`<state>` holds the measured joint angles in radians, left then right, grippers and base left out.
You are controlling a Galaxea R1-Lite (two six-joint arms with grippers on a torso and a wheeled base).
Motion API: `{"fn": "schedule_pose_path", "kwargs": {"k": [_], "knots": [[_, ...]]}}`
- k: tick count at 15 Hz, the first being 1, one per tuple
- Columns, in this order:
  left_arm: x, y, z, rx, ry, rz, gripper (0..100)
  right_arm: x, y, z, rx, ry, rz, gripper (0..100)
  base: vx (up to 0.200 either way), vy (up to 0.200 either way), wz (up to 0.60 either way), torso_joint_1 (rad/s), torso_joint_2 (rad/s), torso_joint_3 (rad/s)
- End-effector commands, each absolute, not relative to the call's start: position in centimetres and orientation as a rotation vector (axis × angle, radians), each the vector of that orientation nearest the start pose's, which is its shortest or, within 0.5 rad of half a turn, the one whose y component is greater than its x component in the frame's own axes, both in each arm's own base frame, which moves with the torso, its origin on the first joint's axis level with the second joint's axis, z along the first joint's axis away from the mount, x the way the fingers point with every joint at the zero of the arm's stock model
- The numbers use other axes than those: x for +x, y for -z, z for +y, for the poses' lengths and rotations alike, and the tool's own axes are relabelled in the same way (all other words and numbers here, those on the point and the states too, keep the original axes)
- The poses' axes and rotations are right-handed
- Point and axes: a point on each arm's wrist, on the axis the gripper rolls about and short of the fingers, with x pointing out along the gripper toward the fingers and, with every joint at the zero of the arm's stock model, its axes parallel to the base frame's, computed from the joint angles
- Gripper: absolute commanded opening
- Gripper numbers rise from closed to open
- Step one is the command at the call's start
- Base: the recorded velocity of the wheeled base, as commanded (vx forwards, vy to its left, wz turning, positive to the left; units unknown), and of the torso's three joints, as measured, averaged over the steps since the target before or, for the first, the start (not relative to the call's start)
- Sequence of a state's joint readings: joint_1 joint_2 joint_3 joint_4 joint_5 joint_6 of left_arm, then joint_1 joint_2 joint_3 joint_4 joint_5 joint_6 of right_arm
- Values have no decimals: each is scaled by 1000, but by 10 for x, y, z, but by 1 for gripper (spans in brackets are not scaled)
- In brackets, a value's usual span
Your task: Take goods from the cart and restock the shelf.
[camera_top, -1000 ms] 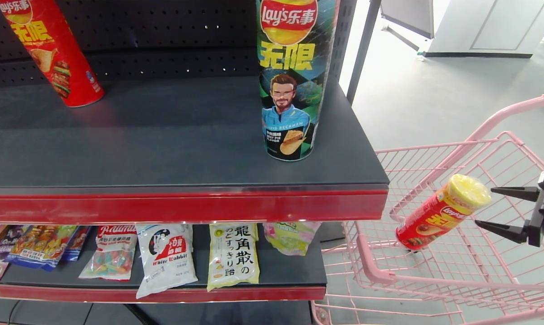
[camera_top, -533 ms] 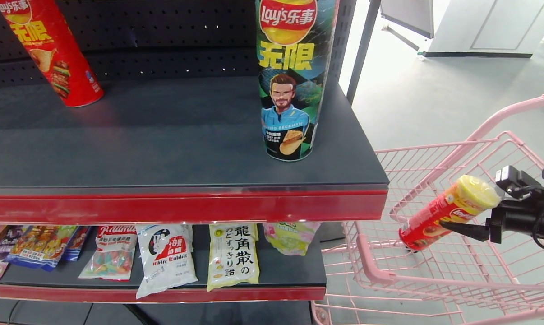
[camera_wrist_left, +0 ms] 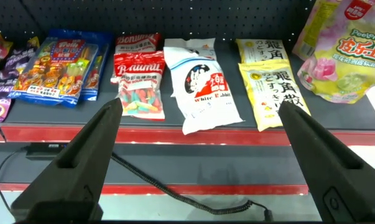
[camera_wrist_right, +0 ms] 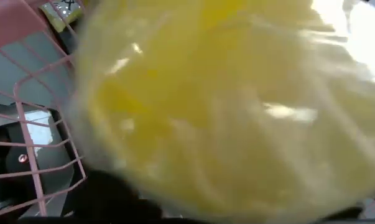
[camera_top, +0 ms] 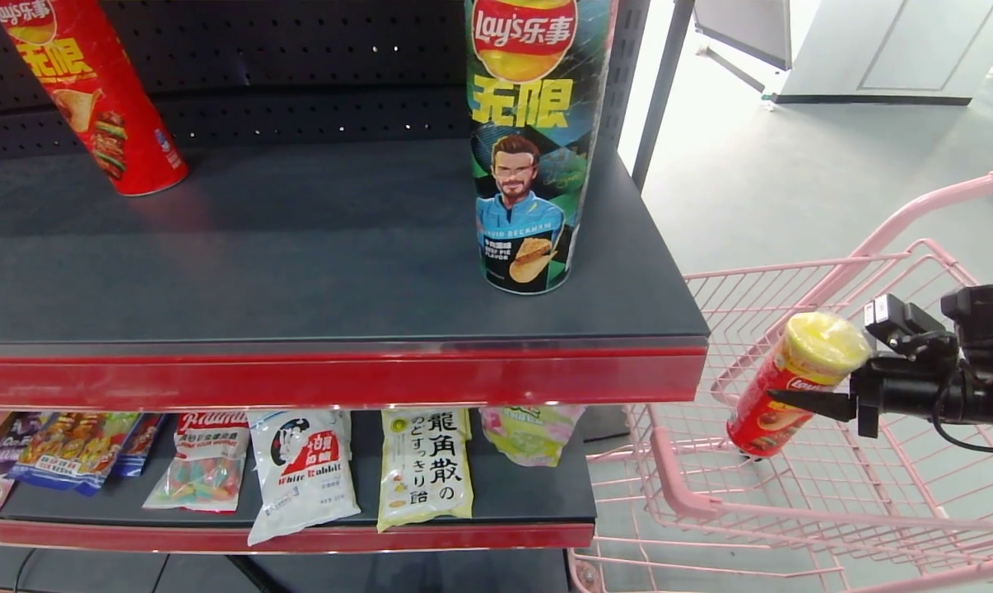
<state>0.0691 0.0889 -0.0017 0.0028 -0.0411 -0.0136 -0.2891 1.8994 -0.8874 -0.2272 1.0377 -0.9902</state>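
Note:
A red chips can point(camera_top: 756, 424) with a yellow lid leans inside the pink cart point(camera_top: 710, 506) at the right. My right gripper point(camera_top: 793, 394) is at the can's upper part, just under the lid, coming from the right. The lid point(camera_wrist_right: 224, 106) is blurred and very close in the right wrist view. My left gripper point(camera_wrist_left: 199, 162) hangs open and empty in front of the lower shelf's snack bags. The dark upper shelf point(camera_top: 299, 247) carries a tall green-blue chips can point(camera_top: 523, 165) near its right end and a red one point(camera_top: 93, 91) at the back left.
Between the two standing cans the upper shelf is bare. The lower shelf point(camera_top: 513, 494) holds several flat snack bags, such as a white candy bag point(camera_wrist_left: 203, 84). A cable point(camera_wrist_left: 175, 193) runs beneath that shelf. Grey floor stretches behind the cart.
My right gripper turned and moved left from beside the can's lid onto the can's upper part. The can has tipped more upright, its lid shifting left.

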Motion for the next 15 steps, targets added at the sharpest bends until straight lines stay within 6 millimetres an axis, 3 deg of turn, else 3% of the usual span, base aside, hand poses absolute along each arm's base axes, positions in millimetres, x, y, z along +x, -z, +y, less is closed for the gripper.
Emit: {"fn": "schedule_pose_path", "kwargs": {"k": [1, 6, 8, 12, 13, 15], "knots": [[-16, -77, -2, -19, -28, 90, 100, 304, -129, -69, -466, -913, 176, 0, 0, 0, 0, 0, 0, 0], [-16, -77, -2, -19, -28, 90, 100, 261, -172, -55, -475, -874, 118, 0, 0, 0, 0, 0, 0, 0], [-16, -77, -2, -19, -28, 90, 100, 231, -202, -48, -492, -837, 56, 0, 0, 0, 0, 0, 0, 0], [-16, -77, -2, -19, -28, 90, 100, 166, -221, -20, -519, -824, -20, 0, 0, 0, 0, 0, 0, 0], [-16, -77, -2, -19, -28, 90, 100, 159, -223, -17, -520, -810, -26, 0, 0, 0, 0, 0, 0, 0], [-16, -77, -2, -19, -28, 90, 100, 127, -243, 7, -446, -657, -11, 0, 0, 0, 0, 0, 0, 0]]}}
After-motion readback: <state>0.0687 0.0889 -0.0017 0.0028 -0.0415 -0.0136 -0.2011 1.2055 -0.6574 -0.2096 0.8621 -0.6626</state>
